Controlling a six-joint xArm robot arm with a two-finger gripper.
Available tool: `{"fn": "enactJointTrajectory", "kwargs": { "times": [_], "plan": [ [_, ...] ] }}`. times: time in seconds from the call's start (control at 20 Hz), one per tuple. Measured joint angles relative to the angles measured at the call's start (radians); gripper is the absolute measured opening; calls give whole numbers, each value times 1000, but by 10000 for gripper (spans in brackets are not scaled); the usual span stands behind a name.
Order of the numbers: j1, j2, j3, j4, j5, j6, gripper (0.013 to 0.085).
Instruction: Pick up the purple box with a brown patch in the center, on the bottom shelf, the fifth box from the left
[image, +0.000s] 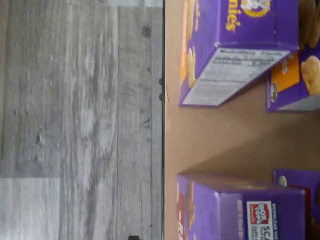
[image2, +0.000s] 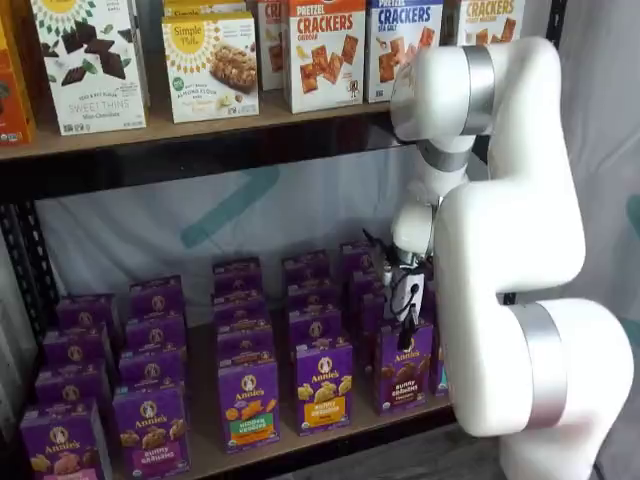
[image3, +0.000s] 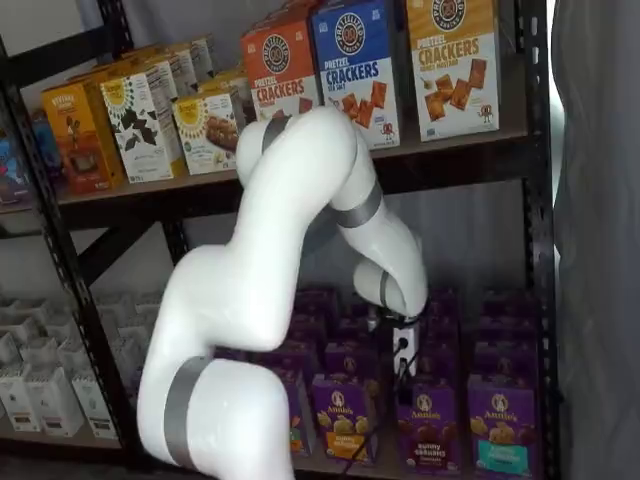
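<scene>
The purple box (image2: 403, 366) with dark brown cookies at its centre stands at the front of the bottom shelf (image2: 330, 436), near the right end; it also shows in a shelf view (image3: 427, 425). My gripper (image2: 406, 332) hangs just above and slightly behind this box, fingers pointing down; it also shows in a shelf view (image3: 404, 358). The black fingers are seen side-on, so no gap or grip can be made out. The wrist view shows the tan shelf board (image: 225, 137) with purple cartons on either side of a bare strip; I cannot tell which one is the target.
More purple Annie's cartons fill the shelf in rows, among them one with an orange band (image2: 323, 386) and one with a teal band (image3: 500, 432). Cracker boxes (image2: 326, 50) line the higher board. A black upright (image3: 536, 200) stands at the right. Grey plank floor (image: 80, 120) lies beyond the rail.
</scene>
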Motion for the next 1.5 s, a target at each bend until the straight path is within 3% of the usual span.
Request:
{"fn": "enactJointTrajectory", "kwargs": {
  "times": [0.2,0.85,1.0,1.25,1.5],
  "plan": [
    [-4,40,-46,-70,8,60,850],
    [-8,141,-130,-210,-19,180,850],
    [-6,153,-133,-218,-39,188,850],
    [-3,166,-135,-191,-60,166,850],
    [-5,168,-135,-180,-57,154,730]
  ]
}}
